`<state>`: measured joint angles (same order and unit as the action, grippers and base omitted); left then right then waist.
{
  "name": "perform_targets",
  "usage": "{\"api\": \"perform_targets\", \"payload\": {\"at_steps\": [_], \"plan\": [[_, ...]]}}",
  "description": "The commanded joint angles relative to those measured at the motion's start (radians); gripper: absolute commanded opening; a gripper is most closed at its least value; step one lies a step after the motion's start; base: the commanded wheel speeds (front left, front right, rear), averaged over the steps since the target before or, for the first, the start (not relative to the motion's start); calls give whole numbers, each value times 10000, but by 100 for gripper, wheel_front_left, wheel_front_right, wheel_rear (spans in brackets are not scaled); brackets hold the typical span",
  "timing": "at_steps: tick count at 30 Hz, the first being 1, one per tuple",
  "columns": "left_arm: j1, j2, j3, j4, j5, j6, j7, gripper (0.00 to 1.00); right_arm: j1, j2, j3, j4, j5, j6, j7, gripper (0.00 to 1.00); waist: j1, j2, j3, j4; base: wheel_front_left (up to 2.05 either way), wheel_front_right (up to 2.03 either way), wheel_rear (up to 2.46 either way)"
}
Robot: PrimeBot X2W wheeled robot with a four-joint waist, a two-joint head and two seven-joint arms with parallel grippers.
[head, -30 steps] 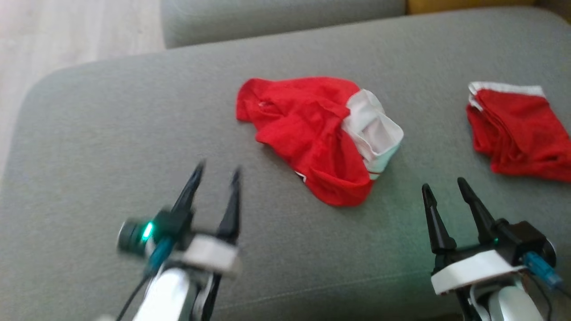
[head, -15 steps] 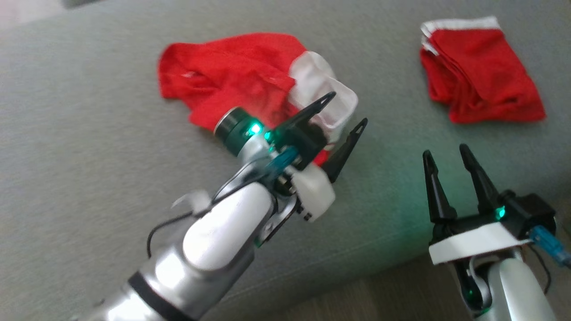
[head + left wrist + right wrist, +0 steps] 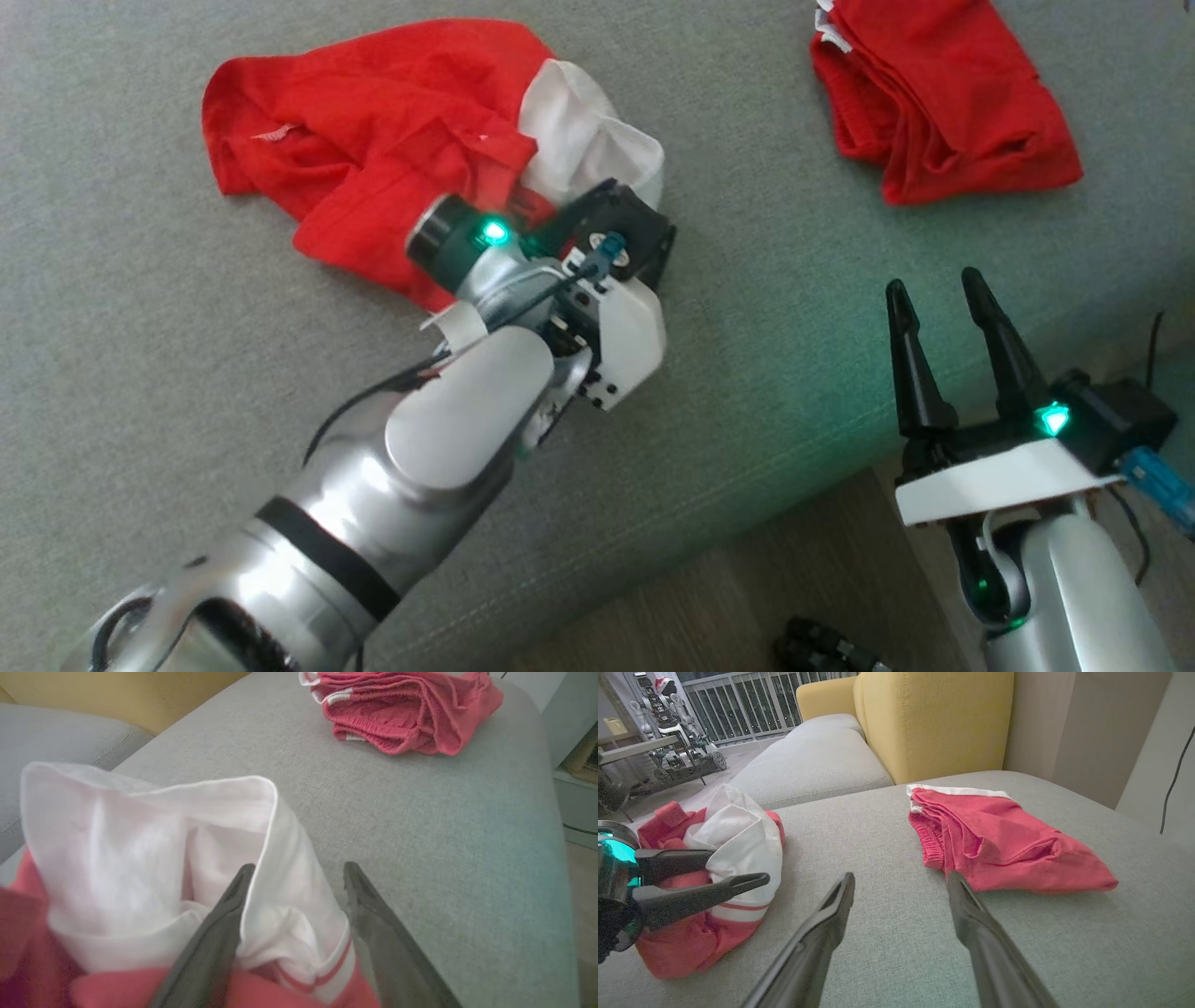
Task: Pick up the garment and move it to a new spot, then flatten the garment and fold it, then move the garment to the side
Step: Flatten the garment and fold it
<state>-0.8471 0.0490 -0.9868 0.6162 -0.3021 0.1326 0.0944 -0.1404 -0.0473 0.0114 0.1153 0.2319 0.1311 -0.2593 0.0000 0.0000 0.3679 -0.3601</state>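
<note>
Folded red shorts well right of crumpled garment on grey cushion; left gripper spread, straddling its white edge; right gripper spread, empty, apart

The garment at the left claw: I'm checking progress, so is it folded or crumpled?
Crumpled, not folded: the garment lies in a bunched heap, its white part standing puffed open.

1. A grey sofa cushion spans most of the head view.
2. A crumpled red-and-white garment lies on it, upper left of centre.
3. A folded red garment lies upper right, well apart.
</note>
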Motion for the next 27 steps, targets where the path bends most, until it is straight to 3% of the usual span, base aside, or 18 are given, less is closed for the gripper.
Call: {"api": "perform_targets", "payload": {"at_steps": [1, 2, 5, 11, 14, 22, 27], "plan": [[-455, 13, 241, -174, 13, -2, -98, 44, -179, -30, 229, -285, 76, -4, -24, 100, 0, 0, -37, 3, 0, 0, 0], [-490, 13, 231, -31, -68, -110, -145, 0, -190, -30, 239, -265, 91, -4, -24, 100, 0, 0, -70, 0, 0, 0, 0], [-680, 13, 250, 66, -463, -681, -337, 0, -207, -30, 250, -217, 154, -4, -24, 100, 0, 0, -298, -16, 0, 0, 0], [-2025, 14, 907, -701, -1141, -1293, -1022, 0, -77, -30, 172, -79, 209, -4, -24, 100, 0, 0, -1020, 78, 0, 0, 0], [-3190, 311, 1246, -1038, -1003, -1560, -1312, 0, 29, -30, 295, -37, 208, -4, -24, 100, 0, 0, -1361, 73, 0, 0, 0], [-5954, 1408, 2553, -1505, -712, -1517, -2073, 0, 373, -30, -8, -114, 193, -4, -24, 100, 0, 0, -1941, 329, 0, 0, 0], [-5315, 2511, 2936, -2132, -902, -1321, -1851, 0, 623, -30, -303, -135, -31, -4, -24, 100, 0, 0, -2150, 922, 0, 0, 0]]}}
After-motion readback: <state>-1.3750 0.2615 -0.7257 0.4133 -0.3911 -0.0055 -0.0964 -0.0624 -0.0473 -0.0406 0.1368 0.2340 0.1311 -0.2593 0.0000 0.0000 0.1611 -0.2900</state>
